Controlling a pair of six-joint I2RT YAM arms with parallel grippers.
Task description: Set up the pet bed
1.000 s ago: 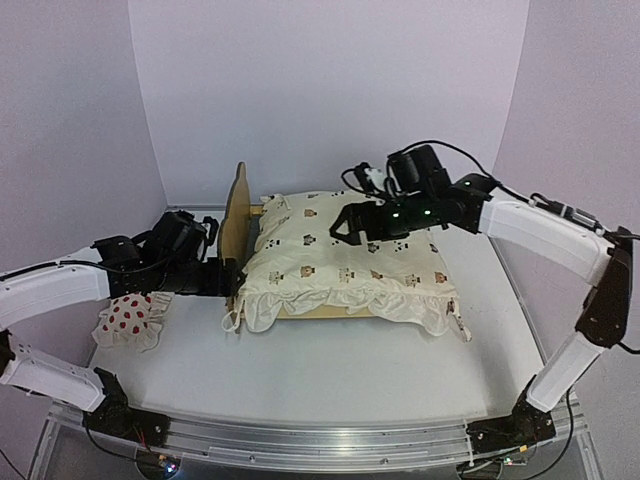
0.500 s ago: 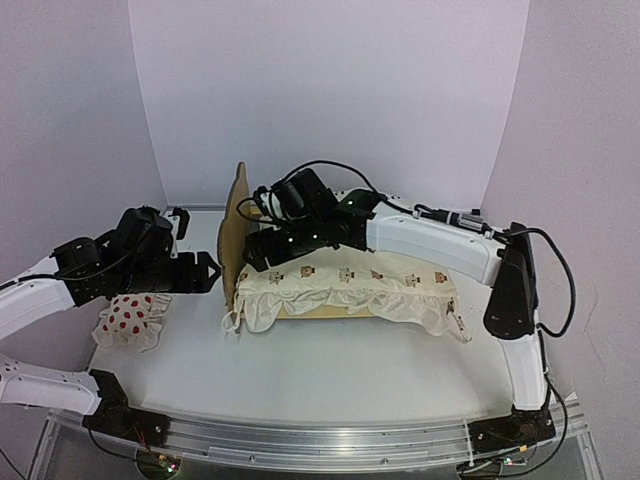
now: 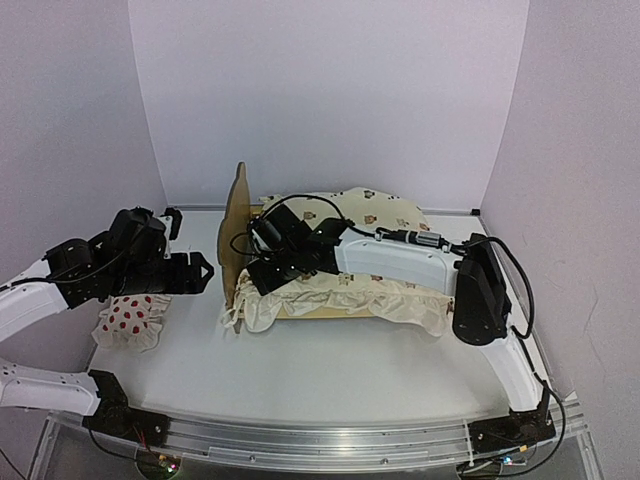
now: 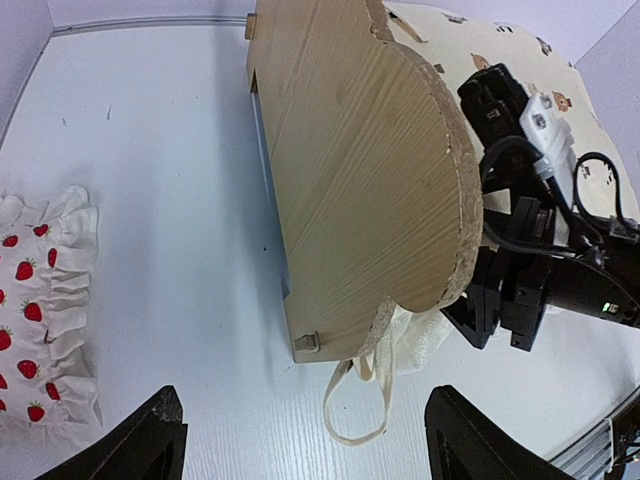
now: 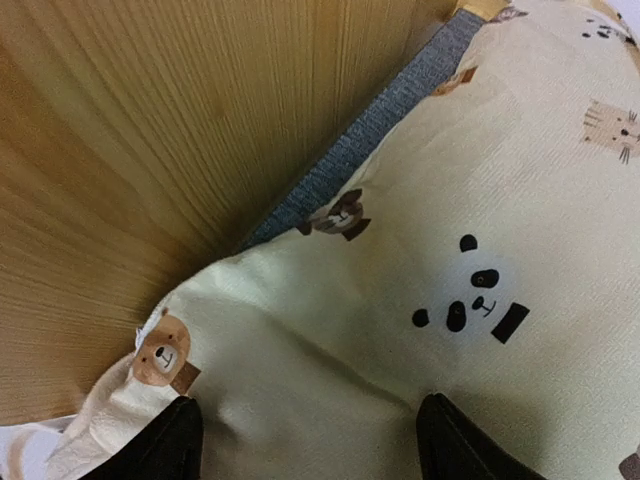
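Far left: strawberry-print pillow [image 3: 130, 318] lies flat on the table [image 3: 330, 370], under the left arm. Left gripper [image 3: 203, 272] hovers just left of the headboard, fingers spread wide, nothing between them, no contact. Pet bed [image 3: 236, 228] sits mid-table on its legs, headboard upright at its left end. Right gripper [image 3: 252, 276] is at the head end, just right of the headboard, low over the cream cushion [image 3: 385, 212]. Its fingers [image 5: 170, 440] are wide apart, tips at the fabric, not pinching. A grey base strip [image 5: 380, 140] is exposed between headboard and cushion. The cushion covers the frame, its ruffle hanging over the near rail.
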